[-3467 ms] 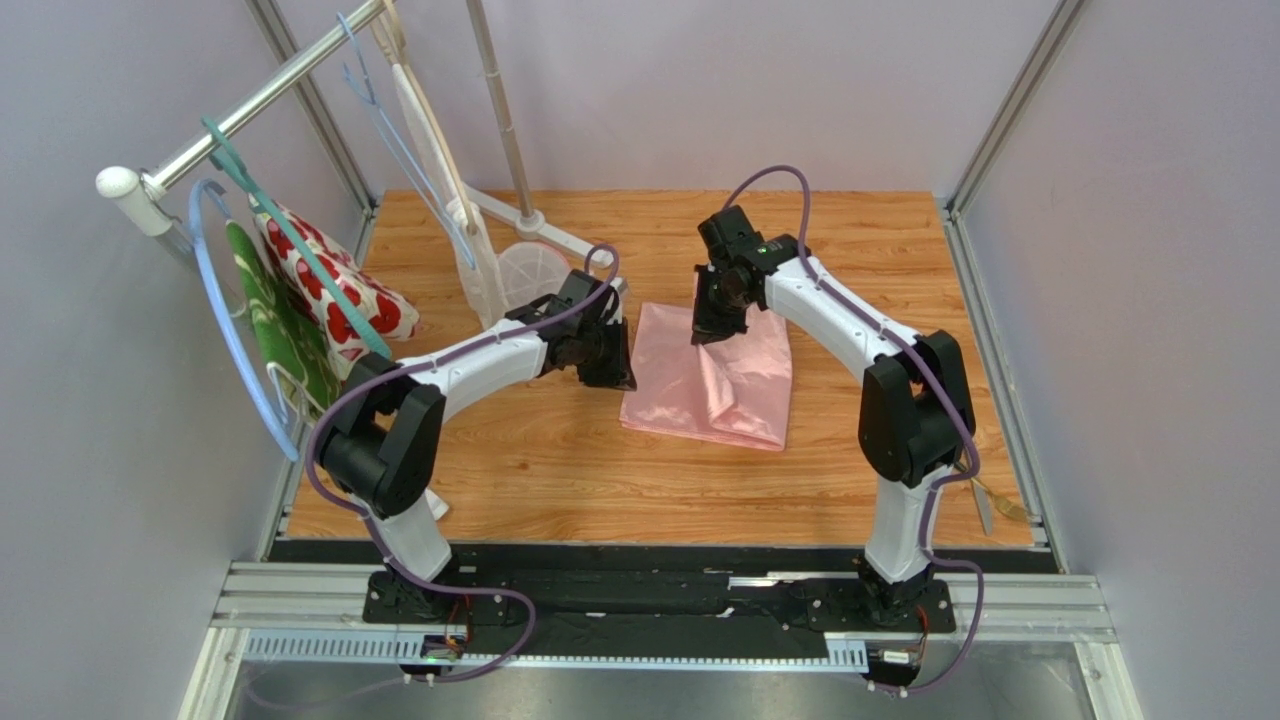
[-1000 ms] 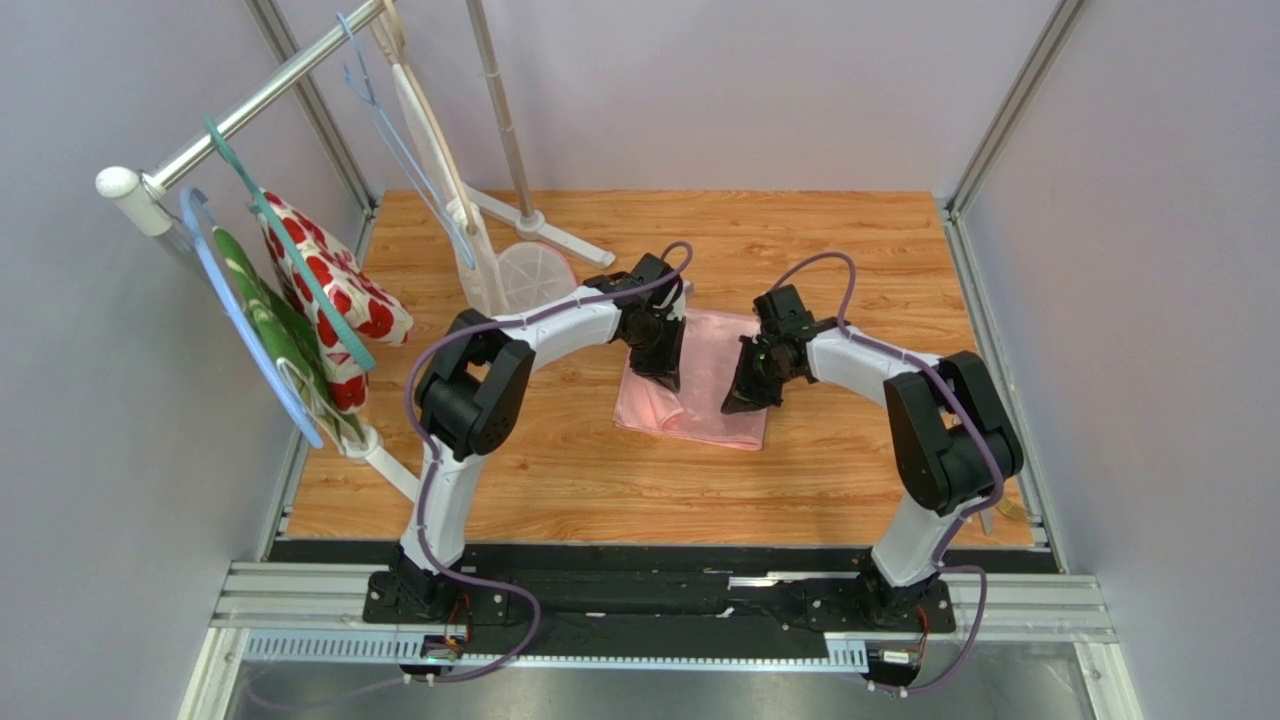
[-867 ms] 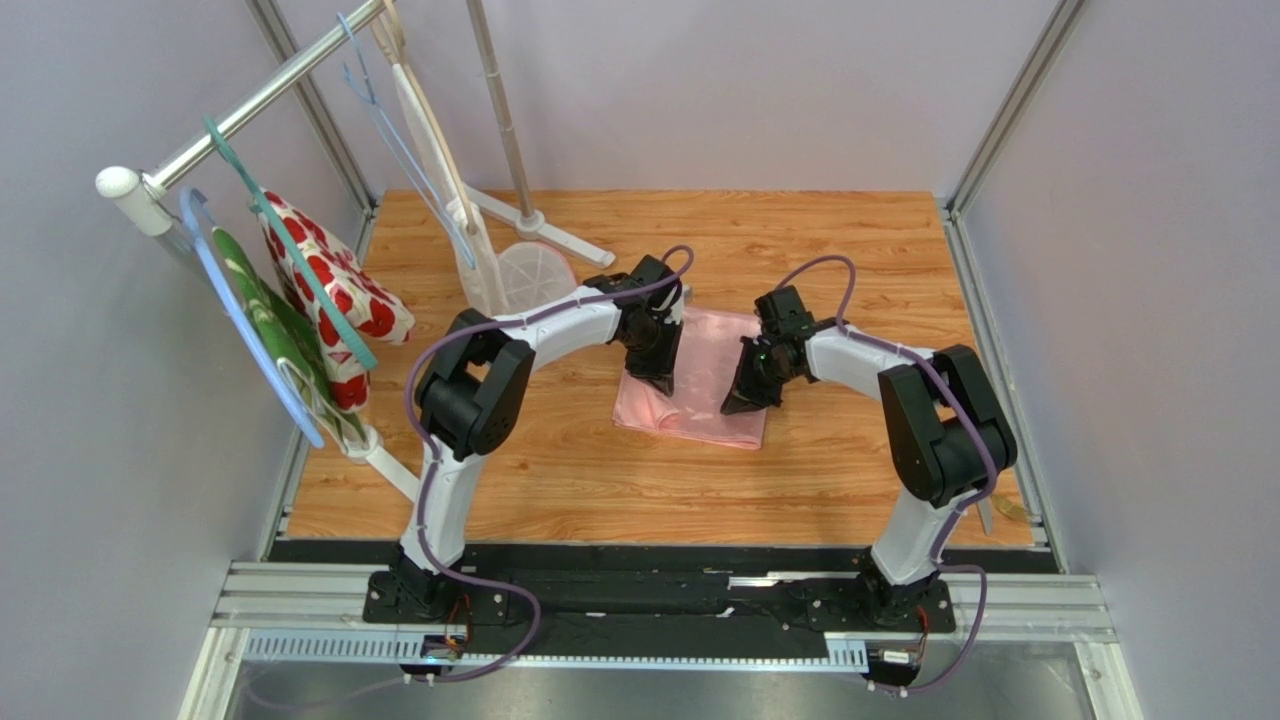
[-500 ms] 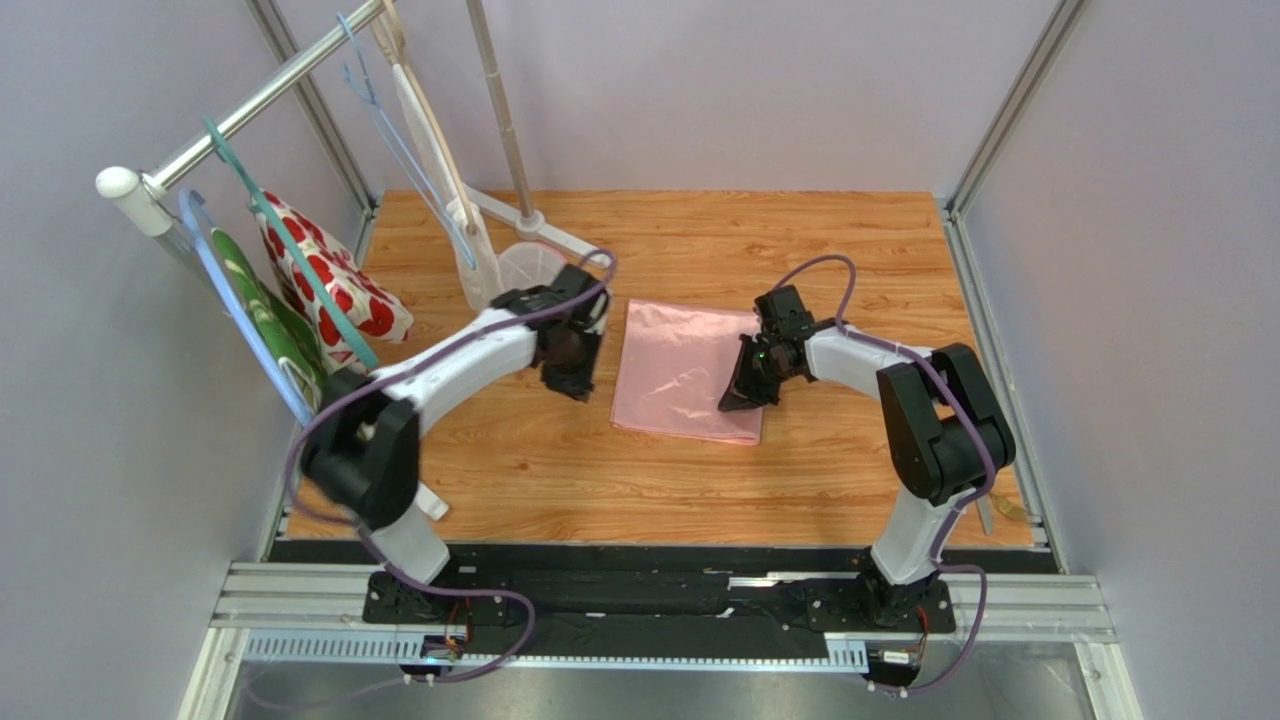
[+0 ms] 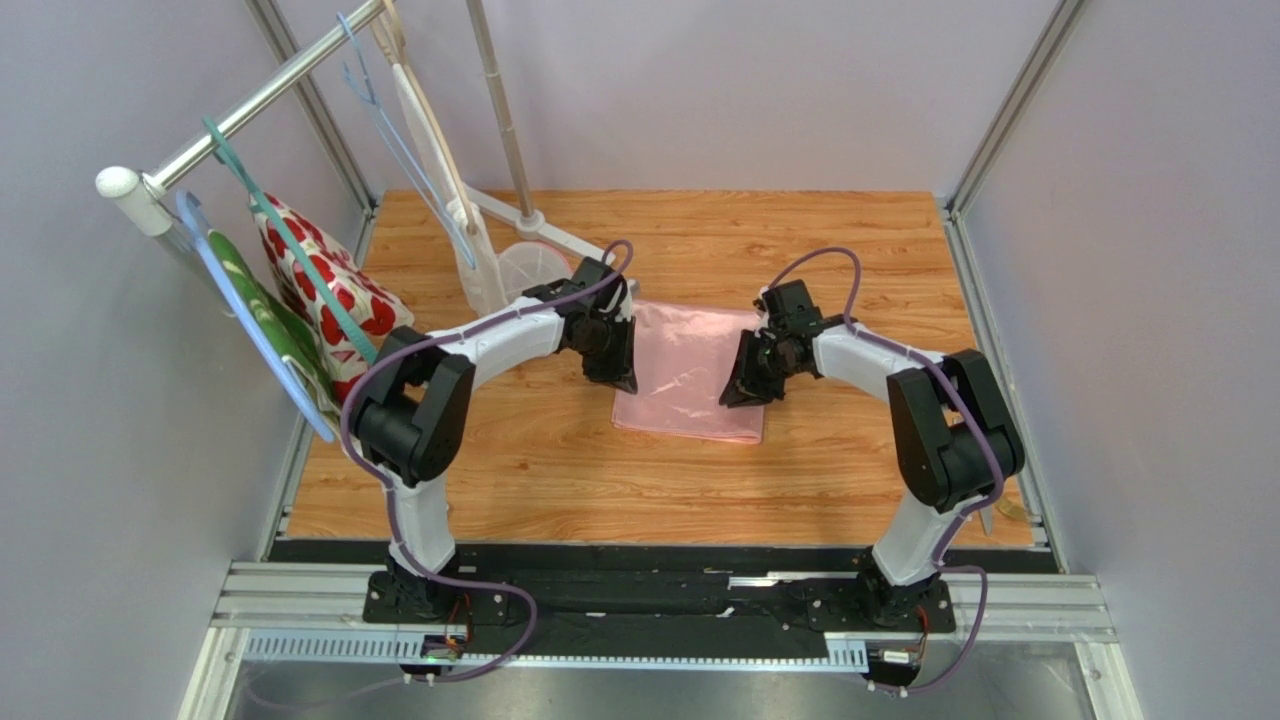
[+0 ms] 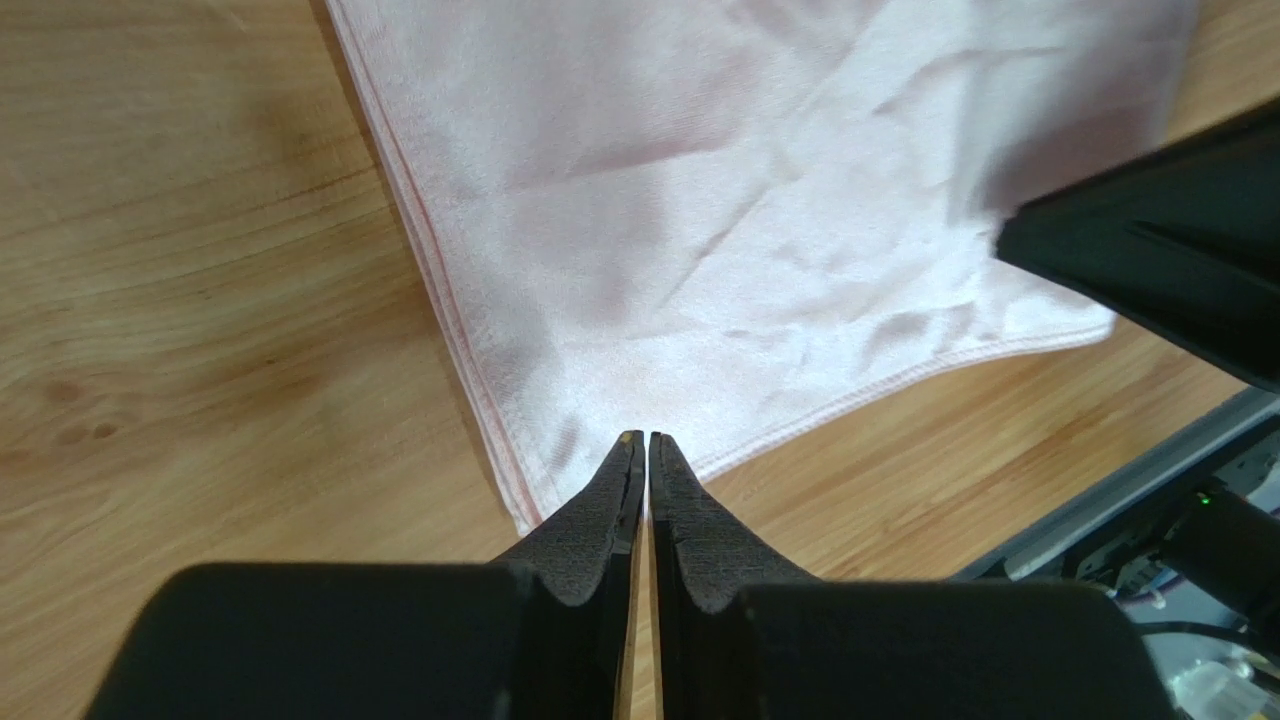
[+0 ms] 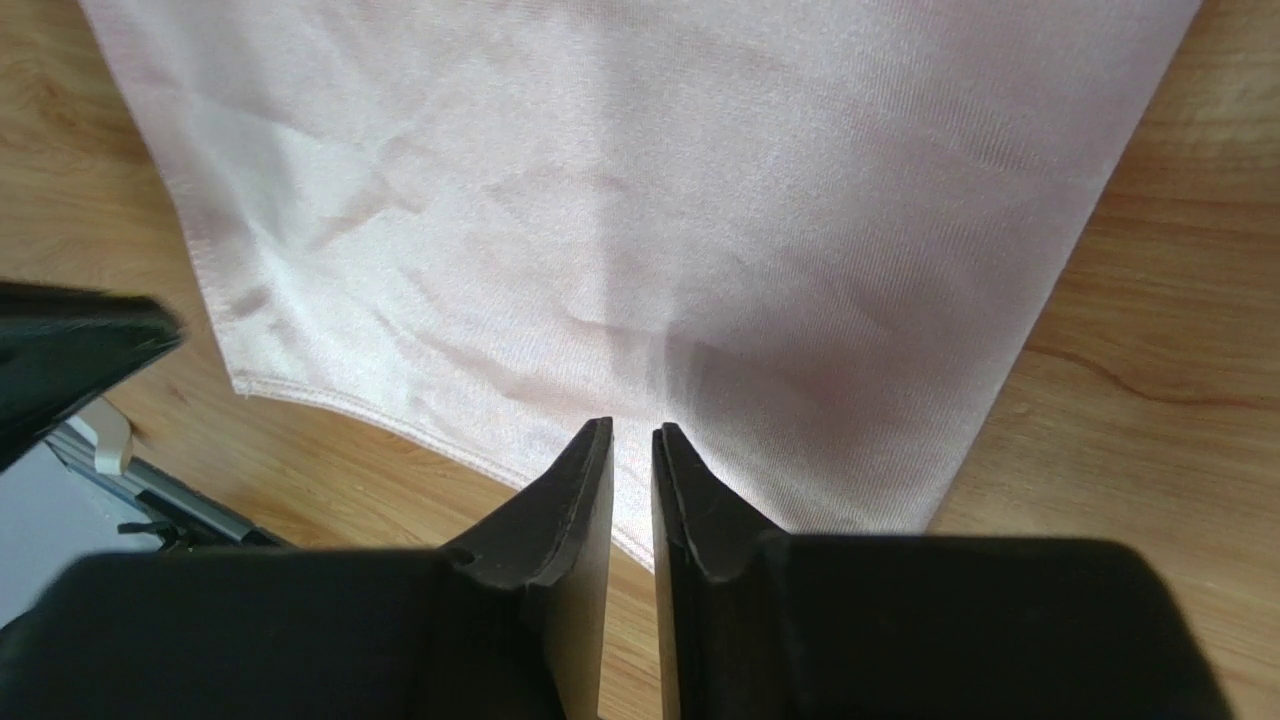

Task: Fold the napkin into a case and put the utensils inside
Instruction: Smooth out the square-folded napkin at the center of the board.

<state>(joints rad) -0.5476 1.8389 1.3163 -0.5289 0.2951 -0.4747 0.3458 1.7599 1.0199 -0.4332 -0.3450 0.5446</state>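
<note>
Both sides of napkin (image 5: 688, 371) covered; cloth flat mid-frame on worktop (image 5: 601, 465). Left tool (image 6: 646, 450): nearly pressed together at cloth corner, can't tell if pinching. Right tool (image 7: 631, 443): narrowly spread above opposite edge, likely so you start next fold.

This is a robotics lab test cell, not a home. The wooden tabletop (image 5: 496, 465) is boxed in by plain grey panels (image 5: 1142, 300) set in aluminium framing (image 5: 1013, 98). A left arm (image 5: 496, 338) and a right arm (image 5: 887, 360) are bolted to a black rail (image 5: 661, 593) along its near edge, trailing cables (image 5: 496, 608). At its far-left corner stands a white rack (image 5: 241, 113) of hangers (image 5: 286, 248). A pink napkin (image 5: 684, 375) lies staged at its middle.
</note>
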